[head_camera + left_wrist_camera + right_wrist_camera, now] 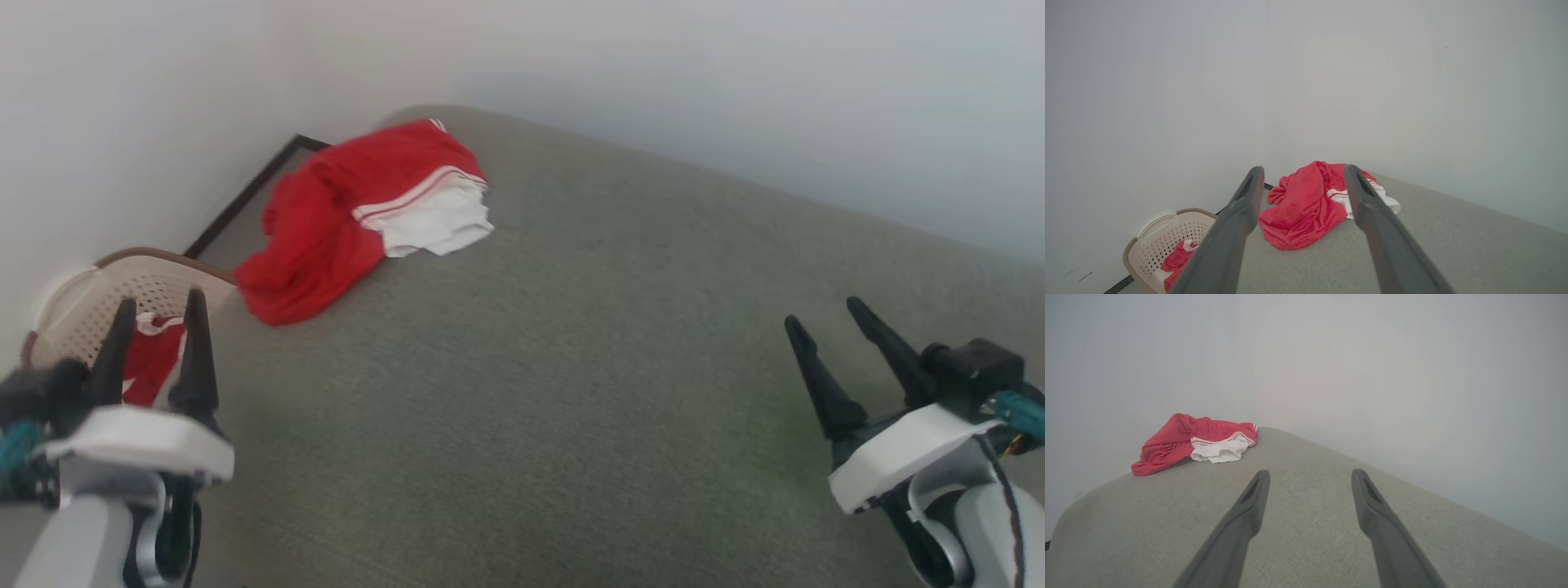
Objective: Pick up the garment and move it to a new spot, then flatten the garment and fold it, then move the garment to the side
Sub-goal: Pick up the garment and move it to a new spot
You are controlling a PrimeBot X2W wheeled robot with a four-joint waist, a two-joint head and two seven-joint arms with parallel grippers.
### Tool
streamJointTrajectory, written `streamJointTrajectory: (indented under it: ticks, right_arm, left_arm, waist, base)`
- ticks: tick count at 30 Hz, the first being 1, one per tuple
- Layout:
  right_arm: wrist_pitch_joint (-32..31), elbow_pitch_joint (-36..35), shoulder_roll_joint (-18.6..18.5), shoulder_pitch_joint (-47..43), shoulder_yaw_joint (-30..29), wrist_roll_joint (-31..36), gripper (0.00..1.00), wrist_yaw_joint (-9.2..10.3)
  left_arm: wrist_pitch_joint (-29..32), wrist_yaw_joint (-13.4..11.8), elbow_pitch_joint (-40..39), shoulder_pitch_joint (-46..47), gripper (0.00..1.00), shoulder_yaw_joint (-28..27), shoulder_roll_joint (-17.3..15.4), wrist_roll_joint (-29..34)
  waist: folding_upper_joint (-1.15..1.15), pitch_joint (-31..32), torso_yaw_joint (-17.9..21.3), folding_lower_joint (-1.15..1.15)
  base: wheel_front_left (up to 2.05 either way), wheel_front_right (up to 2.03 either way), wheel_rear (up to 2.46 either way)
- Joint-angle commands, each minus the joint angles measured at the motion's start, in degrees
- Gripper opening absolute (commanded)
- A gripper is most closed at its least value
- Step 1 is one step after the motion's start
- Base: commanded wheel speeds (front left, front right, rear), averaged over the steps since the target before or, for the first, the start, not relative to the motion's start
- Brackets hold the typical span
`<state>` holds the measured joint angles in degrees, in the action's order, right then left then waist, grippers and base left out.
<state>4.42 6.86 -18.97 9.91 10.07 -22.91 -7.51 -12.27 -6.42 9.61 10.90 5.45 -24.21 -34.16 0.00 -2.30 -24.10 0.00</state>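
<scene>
Plain white walls (735,82) meet in a corner. Grey woven upholstered surface (571,367), rounded edge. Beige perforated basket (90,302) by wall. Soft, even light.

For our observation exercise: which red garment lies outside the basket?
The crumpled garment with striped white hem, on the grey surface; the other red cloth sits in the basket.

Counting one garment (326,237) on one grey surface (571,367). Spotting one perforated basket (90,302), holding one more red cloth (151,363). Tallying two grippers, left gripper (161,298) and right gripper (821,310), each showing two dark fingers (197,343), making four altogether.
</scene>
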Motion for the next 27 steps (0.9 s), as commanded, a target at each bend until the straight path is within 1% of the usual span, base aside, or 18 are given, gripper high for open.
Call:
streamJointTrajectory:
  ticks: [1, 4, 5, 6, 8, 9, 12, 13, 16, 18, 19, 22, 24, 27]
  right_arm:
    - [-0.46, -0.79, -0.61, 0.91, -0.28, 0.13, 1.00, 0.04]
    - [-1.24, -2.27, -1.79, 1.44, -0.75, 0.18, 1.00, 0.04]
    - [-1.24, -2.27, -1.79, 1.44, -0.75, 0.18, 1.00, 0.04]
    - [-1.48, -2.76, -2.17, 1.70, -0.87, 0.13, 1.00, 0.04]
    - [-1.93, -3.99, -3.07, 2.40, -1.43, 0.11, 1.00, 0.04]
    - [-2.29, -4.56, -3.47, 2.61, -1.70, 0.17, 1.00, 0.04]
    - [-3.07, -6.43, -4.67, 3.44, -2.56, 0.44, 1.00, 0.04]
    - [-3.21, -7.00, -5.08, 3.60, -2.78, 0.46, 1.00, 0.04]
    - [-4.15, -9.15, -6.42, 4.45, -3.62, 0.53, 1.00, 0.04]
    - [-4.76, -10.54, -7.41, 4.95, -4.25, 0.73, 1.00, 0.05]
    - [-5.07, -11.40, -7.77, 5.16, -4.50, 0.63, 1.00, 0.04]
    - [-6.24, -13.92, -9.12, 6.11, -5.56, 0.70, 1.00, 0.04]
    - [-7.09, -15.51, -9.92, 6.49, -6.09, 0.63, 1.00, 0.04]
    - [-8.24, -17.87, -11.09, 7.01, -6.93, 0.65, 1.00, 0.05]
  left_arm:
    - [-0.49, 0.51, 1.30, 2.57, 1.00, 0.16, 0.23, 0.11]
    - [-0.49, 1.28, 4.92, 7.39, 1.00, 0.20, 0.25, -0.19]
    - [-0.49, 1.28, 4.92, 7.39, 1.00, 0.20, 0.25, -0.19]
    - [-0.59, 1.84, 6.39, 9.25, 1.00, -0.05, 0.18, -0.64]
    - [-0.88, 3.09, 9.89, 13.07, 1.00, -0.18, -0.17, -1.02]
    - [-0.92, 3.29, 11.36, 14.72, 1.00, -0.01, 0.30, -1.13]
    - [-1.10, 4.37, 16.36, 20.11, 1.00, -0.48, -0.05, -1.64]
    - [-1.16, 4.64, 17.92, 21.71, 1.00, -0.31, 0.36, -1.69]
    - [-0.76, 5.83, 24.10, 27.29, 1.00, -0.69, -0.30, -2.52]
    - [-0.34, 6.69, 28.21, 31.00, 1.00, -0.01, 0.19, -2.66]
    - [0.26, 6.69, 30.18, 32.79, 1.00, 0.02, 0.44, -2.95]
    - [1.72, 7.84, 37.05, 38.42, 1.00, -0.01, -0.16, -3.54]
    - [3.86, 8.21, 41.70, 41.66, 1.00, 0.27, 0.29, -3.84]
    - [7.50, 7.87, 47.87, 46.44, 1.00, 0.62, 0.98, -4.52]
  waist:
    - [0.00, -2.55, 2.17, 0.00]
    - [0.00, -5.19, 3.80, 0.00]
    - [0.00, -5.19, 3.80, 0.00]
    - [0.00, -6.24, 4.39, 0.00]
    - [0.00, -8.34, 5.38, 0.00]
    - [0.00, -9.29, 5.81, 0.00]
    - [0.00, -12.66, 7.09, 0.00]
    - [0.00, -13.58, 7.38, 0.00]
    - [0.00, -17.06, 8.45, 0.00]
    - [0.00, -19.15, 8.84, 0.00]
    - [0.00, -20.35, 9.02, 0.00]
    - [0.00, -23.77, 9.50, 0.00]
    - [0.00, -25.80, 9.77, 0.00]
    - [0.00, -28.45, 10.09, 0.00]
  base:
    - [0.00, 0.00, 0.00]
    - [0.00, 0.00, 0.00]
    - [0.00, 0.00, 0.00]
    - [0.00, 0.00, 0.00]
    - [0.00, 0.00, 0.00]
    - [0.00, 0.00, 0.00]
    - [0.00, 0.00, 0.00]
    - [0.00, 0.00, 0.00]
    - [0.00, 0.00, 0.00]
    - [0.00, 0.00, 0.00]
    - [0.00, 0.00, 0.00]
    - [0.00, 0.00, 0.00]
    - [0.00, 0.00, 0.00]
    - [0.00, 0.00, 0.00]
